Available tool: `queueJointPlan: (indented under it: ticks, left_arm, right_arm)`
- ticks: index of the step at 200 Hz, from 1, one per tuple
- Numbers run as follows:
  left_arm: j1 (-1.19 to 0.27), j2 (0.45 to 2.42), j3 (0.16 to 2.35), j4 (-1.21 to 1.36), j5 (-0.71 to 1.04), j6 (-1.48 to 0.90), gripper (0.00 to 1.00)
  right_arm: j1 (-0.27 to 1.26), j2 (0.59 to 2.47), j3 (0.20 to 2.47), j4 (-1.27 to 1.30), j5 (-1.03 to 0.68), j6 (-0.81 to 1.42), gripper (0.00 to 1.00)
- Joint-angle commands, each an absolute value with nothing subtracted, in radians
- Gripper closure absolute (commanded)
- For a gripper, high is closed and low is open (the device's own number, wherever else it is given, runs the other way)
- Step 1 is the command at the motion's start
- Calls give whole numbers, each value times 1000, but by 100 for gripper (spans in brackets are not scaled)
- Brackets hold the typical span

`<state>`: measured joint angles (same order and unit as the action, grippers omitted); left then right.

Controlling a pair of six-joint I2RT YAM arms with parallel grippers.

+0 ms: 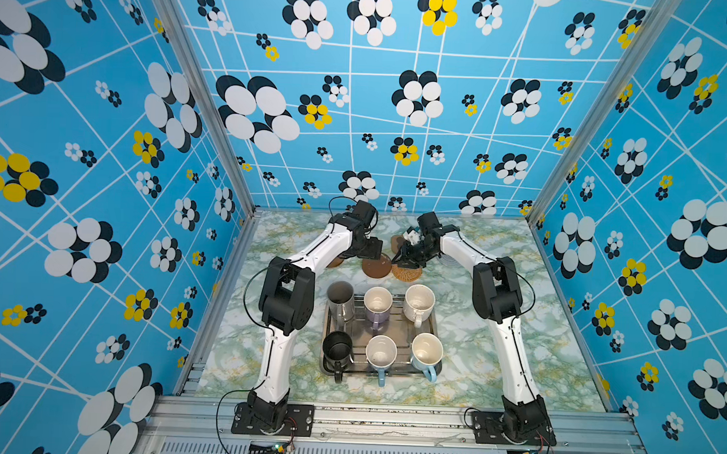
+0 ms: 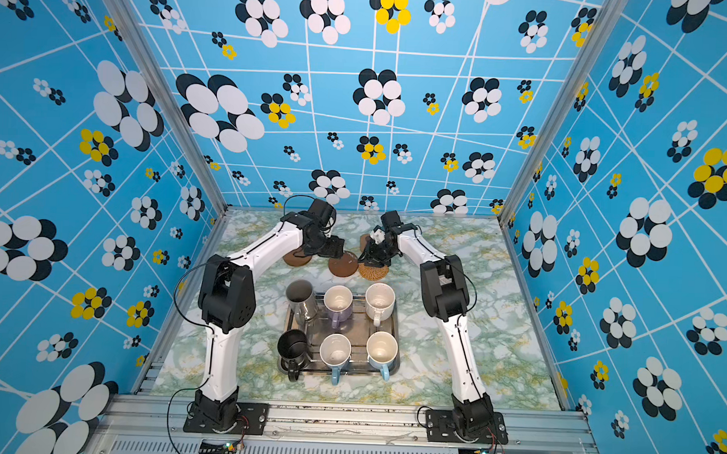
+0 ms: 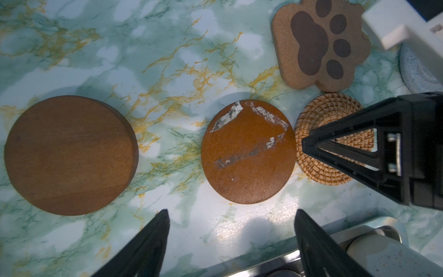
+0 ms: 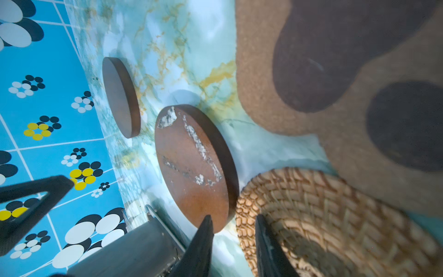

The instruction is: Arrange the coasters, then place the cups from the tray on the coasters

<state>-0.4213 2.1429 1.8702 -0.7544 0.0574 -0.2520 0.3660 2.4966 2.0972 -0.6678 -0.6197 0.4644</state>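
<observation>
At the far left of the cluster, the plain brown disc (image 3: 69, 156) lies flat on the marbled tabletop (image 3: 167, 60), well apart from the other coasters. The left gripper (image 3: 231, 215) hovers above bare tabletop just beside the scuffed brown disc (image 3: 248, 153), its jaws spread wide and empty.

Next to the right, the rattan coaster (image 3: 330, 110) lies just beside the scuffed disc, touching it or nearly so. The paw-print coaster (image 3: 318, 45) sits close beyond it, and a pale round coaster (image 3: 414, 72) shows partly past that. The right gripper (image 4: 233, 219) is low over the rattan coaster with its jaws narrowed to a small gap. One finger is on the weave and the other is over the near edge of the scuffed disc, so the rim lies between them. A sliver of tabletop shows beside the outer finger, so I judge that the rim is not yet clamped.

The step in hand looks like spreading the crowded coasters. The pinch should take only the rattan rim. It should then lift clear before travelling, so that neither the disc nor the paw is dragged along. Each coaster needs room for a mug and its handle.

Nearer the robot, the tray (image 1: 406, 373) holds all six cups, from the grey steel cup (image 1: 340, 300) to the light blue mug (image 1: 427, 353).
</observation>
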Motion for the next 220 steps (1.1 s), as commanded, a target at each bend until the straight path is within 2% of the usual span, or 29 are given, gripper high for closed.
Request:
queueJointPlan:
  ticks: [1,89,121,220]
  left_arm:
    - [-424,2107,1850,-747,74,-266,18]
    - [-423,2206,1875,-713,158,-286,26]
    - [-436,2263,1922,-764,80,-242,24]
    - [-457,2333,1963,-767,-70,-147,25]
  right_arm:
    - [389,2564,2163,-684,-636,505,67]
    - [416,2682,2372,-706,-652,555,70]
    - [410,2676,2376,-781,-629,500,70]
    - [318,2493,2035,-631,-617,508,70]
